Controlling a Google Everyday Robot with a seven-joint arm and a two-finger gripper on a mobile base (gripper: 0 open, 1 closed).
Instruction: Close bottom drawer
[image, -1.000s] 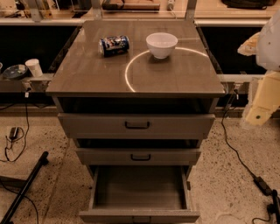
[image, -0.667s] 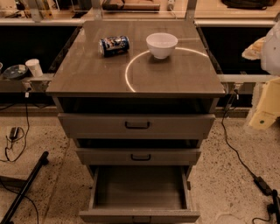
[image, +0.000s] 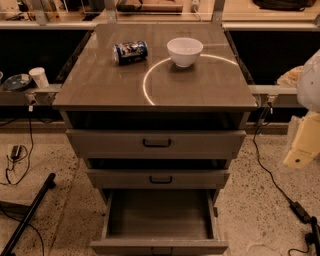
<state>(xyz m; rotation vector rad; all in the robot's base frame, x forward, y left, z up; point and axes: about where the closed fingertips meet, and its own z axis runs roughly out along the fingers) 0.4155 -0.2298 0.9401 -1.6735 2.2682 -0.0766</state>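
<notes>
**Item under inspection:** the bottom drawer, lowest of three in the cabinet, stands drawn well out toward the camera. Its grey box interior is exposed and no contents are visible in it. The front panel lies along the lower edge of the view and shows only its top edge. Only the top of the handle is visible from this angle.

**Handling assessment:** the drawer appears to be a rigid board box and, having no visible load, is judged light. It should travel straight back on its runners under a modest, steady push. The best contact point is judged to be the centre of the front panel's outer face. A push off to one side could rack the box and make it bind. No grasp seems necessary, and the surface looks smooth and hard, so a flat, square contact is advisable.

**Adjacent items:** the middle drawer and top drawer sit above, each protruding slightly. On the cabinet top a can lies on its side near a white bowl. Neither touches the other.

**Gripper:** the gripper hangs at the right edge of the view, level with the top drawer and well apart from the cabinet. It is fully spread, and it holds nothing that can be seen.
</notes>
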